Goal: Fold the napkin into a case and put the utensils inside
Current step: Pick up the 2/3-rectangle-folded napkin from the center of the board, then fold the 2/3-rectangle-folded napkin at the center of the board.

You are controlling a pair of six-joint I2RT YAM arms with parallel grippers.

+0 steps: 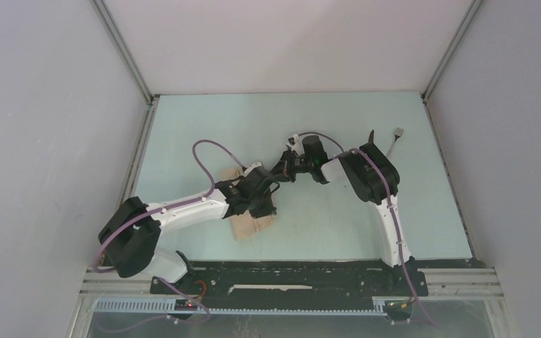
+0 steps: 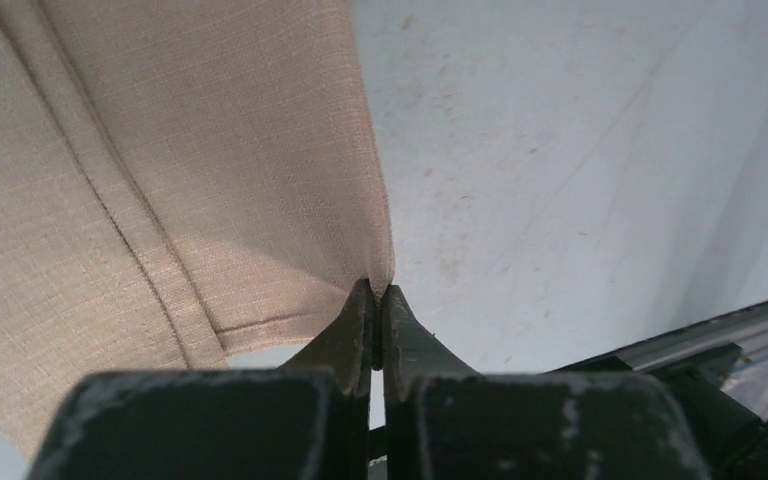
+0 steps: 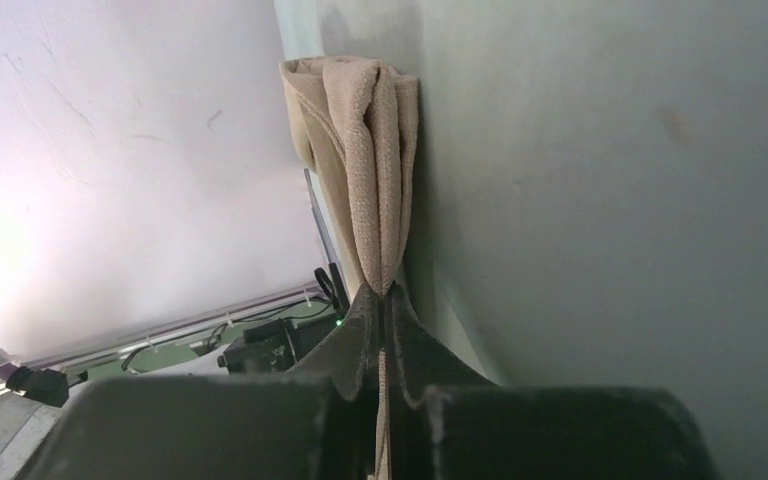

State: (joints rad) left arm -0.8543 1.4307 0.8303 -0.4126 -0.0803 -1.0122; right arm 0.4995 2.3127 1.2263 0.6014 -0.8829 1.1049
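Napkin (image 2: 160, 180) is clamped at its edges by the left end effector (image 2: 380, 291) and right end effector (image 3: 386, 292).

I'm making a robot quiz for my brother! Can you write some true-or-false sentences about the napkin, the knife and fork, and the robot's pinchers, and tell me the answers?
1. Both the left gripper and the right gripper are pinching the napkin. True.
2. The knife and fork are tucked inside the napkin. False: the knife and fork lie on the table at the far right, apart from the napkin.
3. The napkin is plain beige. True.
4. The left gripper is wide open. False: it is shut on the napkin's edge.
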